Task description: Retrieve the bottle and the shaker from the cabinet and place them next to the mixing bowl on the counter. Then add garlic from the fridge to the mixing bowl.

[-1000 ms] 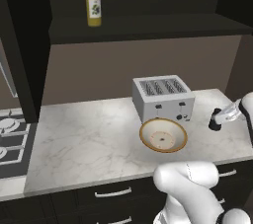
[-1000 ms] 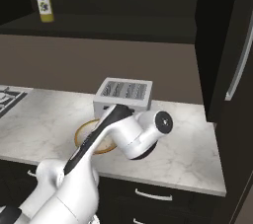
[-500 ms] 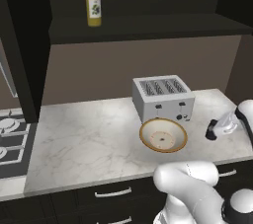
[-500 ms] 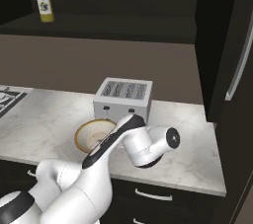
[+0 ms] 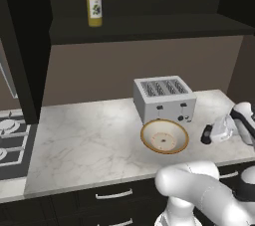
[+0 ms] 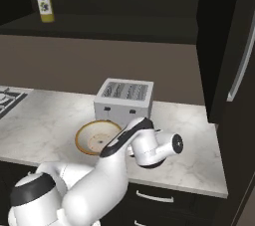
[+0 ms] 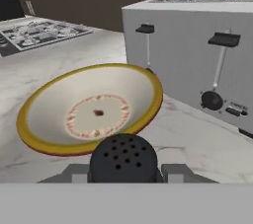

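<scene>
Shaker (image 7: pixel 123 159), dark-capped with a perforated top, sits clamped between the two fingers of the gripper (image 5: pixel 215 133), which holds it low over the marble counter (image 5: pixel 89 143) just right of the bowl (image 7: pixel 91 107). Beyond it the yellow-rimmed bowl rests on the counter, close in front of the grey toaster (image 7: pixel 197 55), with the stove (image 5: pixel 12 143) at the counter's far left end. Farther back and higher, the yellow bottle (image 5: pixel 94 2) stands upright on the dark cabinet shelf (image 5: pixel 149 26), well apart from the bowl.
</scene>
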